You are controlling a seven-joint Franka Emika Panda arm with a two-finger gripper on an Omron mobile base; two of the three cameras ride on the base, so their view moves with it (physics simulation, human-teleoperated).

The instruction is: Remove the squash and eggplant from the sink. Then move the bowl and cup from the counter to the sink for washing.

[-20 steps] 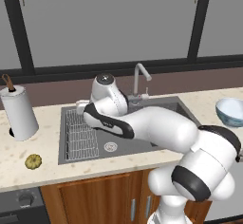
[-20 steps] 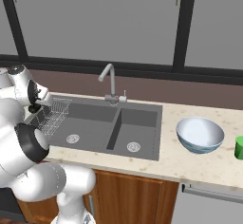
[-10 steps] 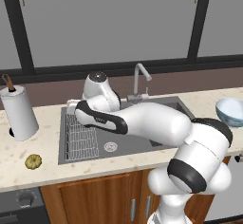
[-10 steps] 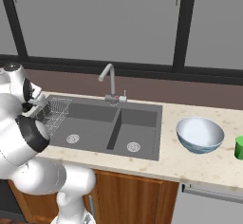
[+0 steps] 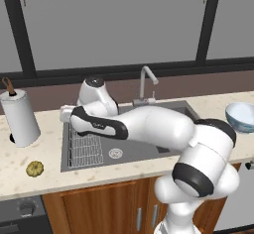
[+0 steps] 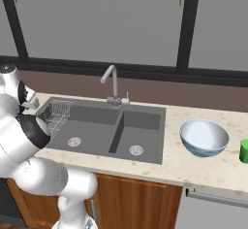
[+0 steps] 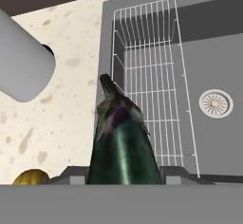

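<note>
My gripper (image 7: 123, 172) is shut on the eggplant (image 7: 121, 140), a near-black glossy vegetable pointing stem-first away from the hand. It hangs above the left rim of the sink (image 7: 209, 61), over the edge of the wire rack (image 7: 152, 76). In the left base view the gripper (image 5: 65, 115) hovers at the sink's (image 5: 134, 151) left edge. The yellow-brown squash (image 5: 34, 168) lies on the counter (image 5: 49, 178) left of the sink, and its edge (image 7: 31, 176) shows beside the hand. The bowl (image 6: 204, 138) and green cup (image 6: 244, 151) stand on the counter right of the sink (image 6: 97, 126).
A white paper towel roll (image 5: 20, 119) stands upright on the counter at the far left, close to the hand (image 7: 21, 61). The curved faucet (image 6: 112, 80) rises behind the sink's middle. Dark windows line the wall behind, and the front edge of the counter (image 6: 203, 174) runs above wooden cabinets.
The arm has swung left across the sink, carrying the eggplant from above the rack toward the sink's left rim. Squash, bowl and cup have not moved.
</note>
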